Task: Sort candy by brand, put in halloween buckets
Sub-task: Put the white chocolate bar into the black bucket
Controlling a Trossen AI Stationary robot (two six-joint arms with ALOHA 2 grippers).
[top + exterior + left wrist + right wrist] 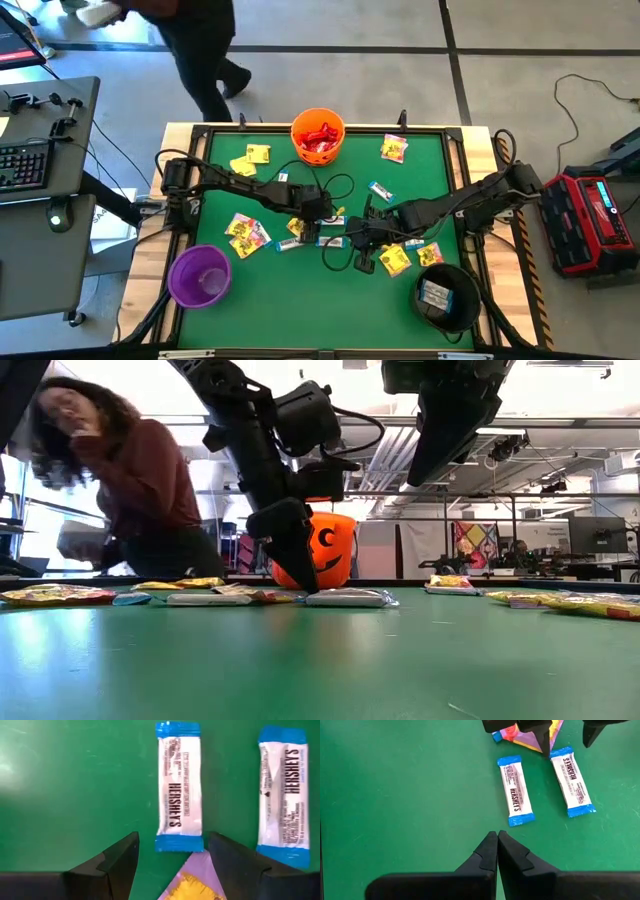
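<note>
A white-blue candy packet (179, 785) lies flat on the green table (65, 785). My left gripper (172, 842) is open and low over it, one finger on either side of the packet's near end (179, 843), without touching it. A second white-blue packet (282, 795) lies alongside, and a purple-yellow packet (192, 880) shows under the gripper. My right gripper (497, 840) hovers shut and holds nothing, a little short of the same two packets (516, 790). The orange bucket (318, 137) stands at the far edge, the purple bucket (200, 275) near left, the black bucket (447, 295) near right.
Red candy fills the orange bucket (325, 550), and white-blue packets (435, 292) lie in the black one. Yellow packets (250, 160) are scattered at the far left, the far right (393, 148) and mid-table (245, 235). A person (130, 480) stands beyond the table's far left corner.
</note>
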